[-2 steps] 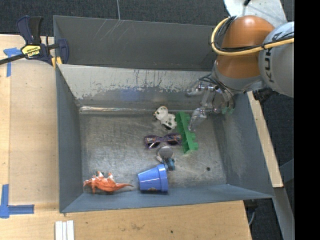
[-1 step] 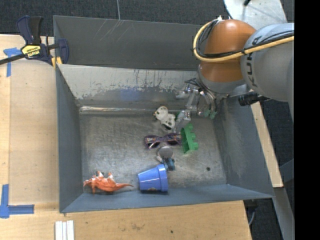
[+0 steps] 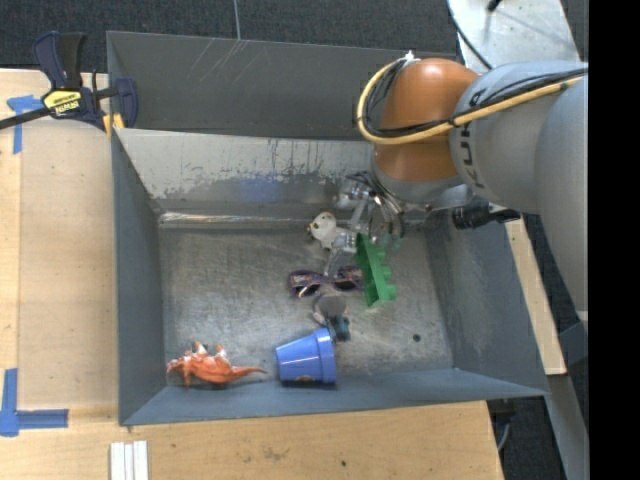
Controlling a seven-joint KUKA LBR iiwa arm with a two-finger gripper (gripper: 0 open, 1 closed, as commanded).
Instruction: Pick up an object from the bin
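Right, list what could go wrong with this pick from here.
1. The green plastic piece sits below the end effector; whether it is gripped is unclear, so it may slip or drop.
2. The purple glasses-like thing and the small white thing lie close beside it and could get snagged or knocked.

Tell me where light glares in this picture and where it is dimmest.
Camera view: a pale bluish sheen streaks the back wall of the bin; the arm's orange cover carries a soft highlight on top; the left and near walls lie darker than the floor.
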